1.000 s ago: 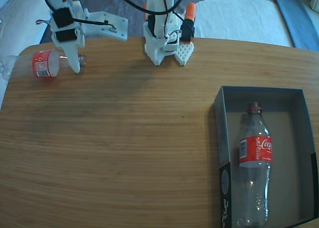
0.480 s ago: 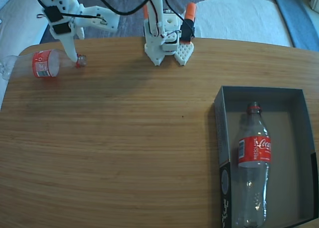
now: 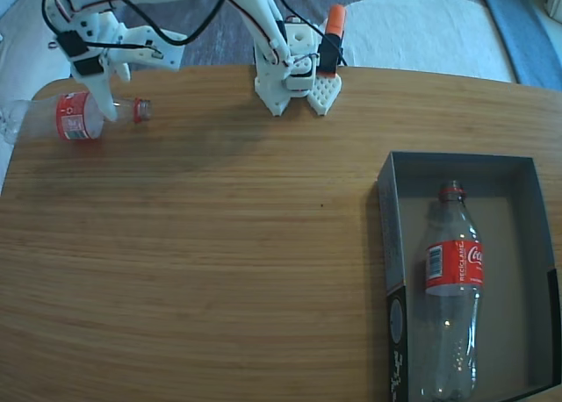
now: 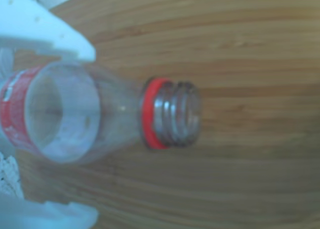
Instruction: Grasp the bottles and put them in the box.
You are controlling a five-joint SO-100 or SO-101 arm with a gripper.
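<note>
One clear Coca-Cola bottle [image 3: 75, 114] lies on its side at the table's far-left back corner, its open neck [image 3: 140, 110] pointing right. My white gripper [image 3: 109, 104] is lowered over its shoulder, just right of the red label. In the wrist view the bottle [image 4: 75, 114] lies between the two white fingers [image 4: 47, 34] with a gap on the lower side, so the gripper [image 4: 95, 134] is open. The threaded mouth and red neck ring [image 4: 172, 114] stick out past the fingertips. The second bottle [image 3: 452, 288] lies lengthwise inside the dark grey box [image 3: 391, 235] at the right.
The arm's white base [image 3: 294, 73] with an orange part stands at the back edge of the wooden table [image 3: 219, 244]. The far-left bottle's bottom overhangs the table's rounded left corner. A pale rug and grey floor lie beyond the back edge.
My gripper has moved left along the far-left bottle, from its neck to its shoulder beside the label. That bottle has stayed in place.
</note>
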